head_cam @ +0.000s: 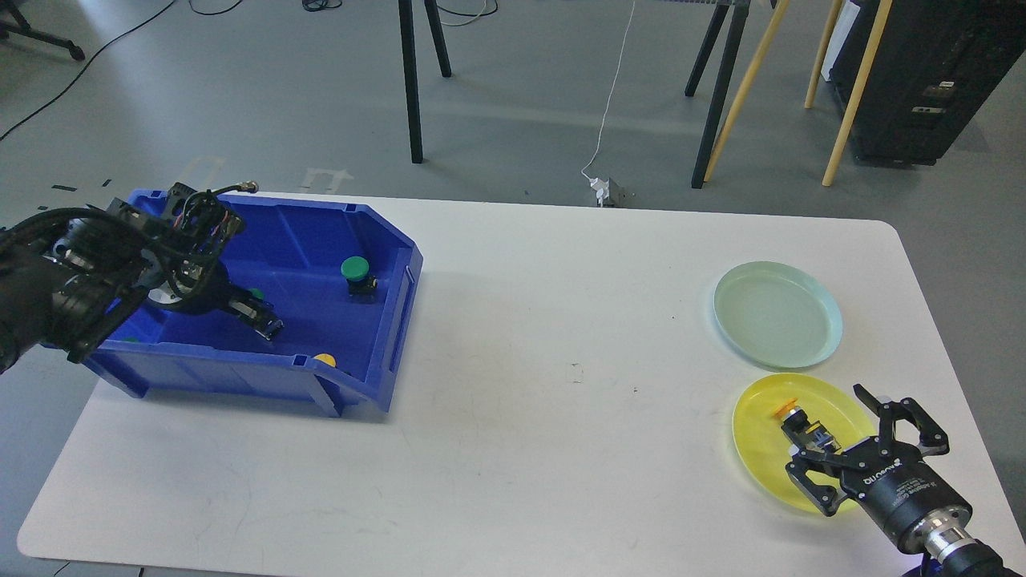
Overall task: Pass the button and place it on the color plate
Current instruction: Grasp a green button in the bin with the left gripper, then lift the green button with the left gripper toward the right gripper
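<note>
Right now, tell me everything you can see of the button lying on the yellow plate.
The button lies tipped on its side on the yellow plate, near the middle. It has a yellow-orange cap pointing up and left, and a dark body with a bluish part trailing down and right; it looks like plastic. The right gripper hovers over the plate's near side, jaws spread wide around the button's body end. Whether they touch it cannot be told.

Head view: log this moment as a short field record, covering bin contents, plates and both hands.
bin: blue bin, table's left side
bin contents: green button; yellow button at front wall
left hand: inside bin, open or shut unclear
green plate: nothing on it
yellow plate: holds yellow-capped button on its side
right hand: open, over yellow plate
</note>
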Robot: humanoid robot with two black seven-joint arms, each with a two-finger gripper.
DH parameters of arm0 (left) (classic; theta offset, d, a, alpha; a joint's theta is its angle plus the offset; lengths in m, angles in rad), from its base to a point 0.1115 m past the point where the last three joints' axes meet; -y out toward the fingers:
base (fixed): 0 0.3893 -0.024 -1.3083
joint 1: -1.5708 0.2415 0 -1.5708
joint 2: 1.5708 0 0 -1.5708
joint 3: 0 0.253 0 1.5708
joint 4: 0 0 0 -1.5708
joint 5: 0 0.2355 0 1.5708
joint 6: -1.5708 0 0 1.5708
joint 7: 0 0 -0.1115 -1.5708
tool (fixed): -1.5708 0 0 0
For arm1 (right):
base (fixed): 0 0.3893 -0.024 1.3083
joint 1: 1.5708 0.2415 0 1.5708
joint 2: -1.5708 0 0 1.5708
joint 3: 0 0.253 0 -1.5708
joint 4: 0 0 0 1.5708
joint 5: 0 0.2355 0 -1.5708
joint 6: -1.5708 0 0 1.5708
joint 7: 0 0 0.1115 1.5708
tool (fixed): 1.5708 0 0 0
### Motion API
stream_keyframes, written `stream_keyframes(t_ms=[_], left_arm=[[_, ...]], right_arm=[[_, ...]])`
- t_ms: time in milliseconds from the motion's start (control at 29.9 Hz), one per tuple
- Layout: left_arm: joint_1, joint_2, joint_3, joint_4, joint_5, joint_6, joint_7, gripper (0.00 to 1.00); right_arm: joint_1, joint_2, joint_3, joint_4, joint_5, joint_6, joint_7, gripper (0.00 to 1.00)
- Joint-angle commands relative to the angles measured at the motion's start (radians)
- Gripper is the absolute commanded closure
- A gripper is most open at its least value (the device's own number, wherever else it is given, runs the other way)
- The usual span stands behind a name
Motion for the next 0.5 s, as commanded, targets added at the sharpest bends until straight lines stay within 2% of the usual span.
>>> stream_keyframes(t_ms=[0, 100, 268, 368, 469], left_arm=[[-0.026, 0.007, -0.019, -0.023, -0.025, 0.000, 0.000, 0.82], [-0.106, 0.059, -0.021, -0.092, -0.141, 0.000, 0.000, 0.82], [-0.198, 0.207, -0.057, -0.302, -0.470, 0.000, 0.000, 0.82], [-0.209, 0.236, -0.165, -0.380, -0.671, 0.000, 0.000, 0.82], [-0.182, 0.213, -0.310, -0.426, -0.813, 0.000, 0.000, 0.82]], right_arm=[[0.014, -0.006, 0.061, 0.001, -0.003, 0.000, -0.009, 0.01], [0.086, -0.026, 0.089, -0.005, -0.023, -0.002, -0.012, 0.01], [0.308, -0.099, 0.060, -0.051, -0.145, -0.014, -0.014, 0.01], [0.452, -0.101, 0.021, -0.091, -0.240, -0.014, -0.040, 0.01], [0.587, -0.101, -0.032, -0.123, -0.352, -0.012, -0.060, 0.01]])
